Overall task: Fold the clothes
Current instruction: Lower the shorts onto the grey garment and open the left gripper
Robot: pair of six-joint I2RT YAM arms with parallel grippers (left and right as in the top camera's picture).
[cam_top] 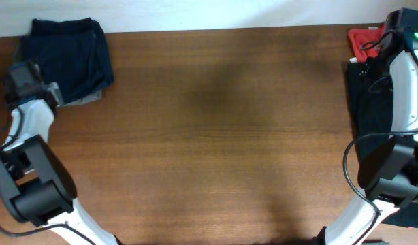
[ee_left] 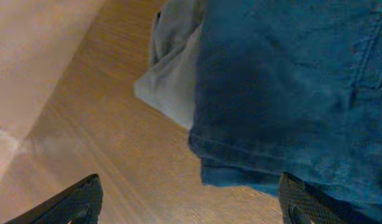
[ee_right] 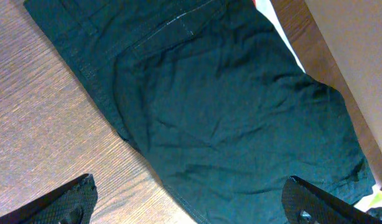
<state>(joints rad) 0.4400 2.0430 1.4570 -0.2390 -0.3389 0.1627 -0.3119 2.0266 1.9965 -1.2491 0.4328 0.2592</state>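
Observation:
Folded dark navy blue shorts (cam_top: 66,54) lie at the table's far left corner on top of a grey garment (cam_top: 86,99). In the left wrist view the navy shorts (ee_left: 290,87) cover the grey piece (ee_left: 172,81). My left gripper (ee_left: 188,208) is open and empty, just off the pile's near edge. A black garment (cam_top: 365,102) lies flat along the right edge; it fills the right wrist view (ee_right: 228,118). A red garment (cam_top: 364,39) sits at the far right corner. My right gripper (ee_right: 191,205) is open and empty above the black garment's edge.
The wooden table (cam_top: 216,136) spans the overhead view. The left arm's base (cam_top: 32,184) stands at the front left, the right arm's base (cam_top: 393,170) at the front right. A pale wall or floor (ee_left: 29,62) borders the table's left side.

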